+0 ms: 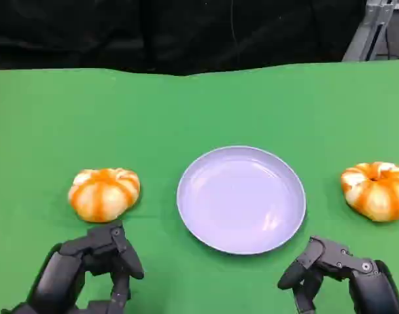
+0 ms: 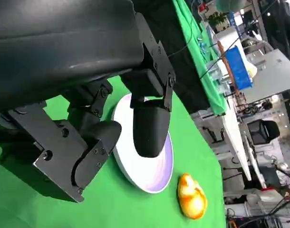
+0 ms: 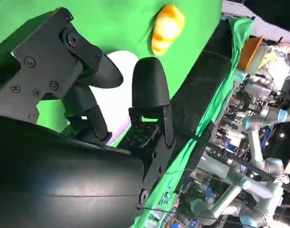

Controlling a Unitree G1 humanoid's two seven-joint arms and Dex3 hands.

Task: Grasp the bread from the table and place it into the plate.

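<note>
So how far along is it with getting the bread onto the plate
Nothing looks done yet. The plate holds nothing, and both bread rolls sit on the green table: one to the plate's left, one to its right. The left hand hangs just short of the left roll, holding nothing; the right hand is also free. Grasping, carrying and placing are all left.
</note>
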